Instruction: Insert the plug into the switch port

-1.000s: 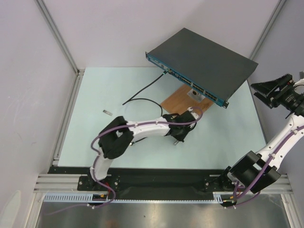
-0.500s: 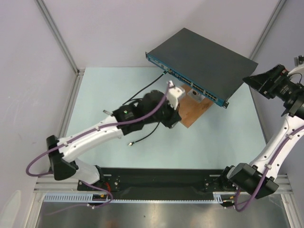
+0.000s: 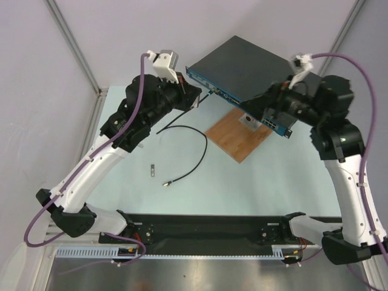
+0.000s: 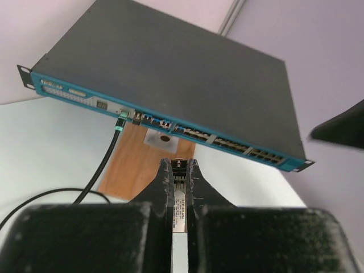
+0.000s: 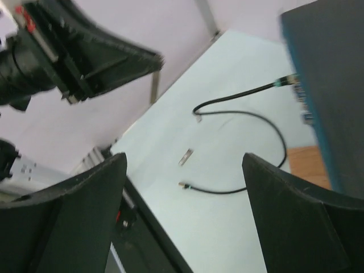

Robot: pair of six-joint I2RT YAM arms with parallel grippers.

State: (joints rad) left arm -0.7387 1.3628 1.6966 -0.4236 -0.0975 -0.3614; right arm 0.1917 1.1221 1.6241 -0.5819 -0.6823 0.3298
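1. Fingers [image 4: 162, 185] of left gripper [image 4: 178, 165] are pinching shut on the slim silver plug [image 4: 179, 199], having risen from mid-table to the top view's upper left.
2. Plug is hanging down from the fingertips, not yet touching the switch ports; handover to the right gripper is nearing.
3. Right gripper [image 5: 185, 162] is gaping empty, newly swung over the switch's right end.

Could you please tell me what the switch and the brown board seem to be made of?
The switch looks like painted sheet metal: matt black top, blue front, crisp thin edges. The board looks like wood, or possibly laminate: brown with streaky grain.
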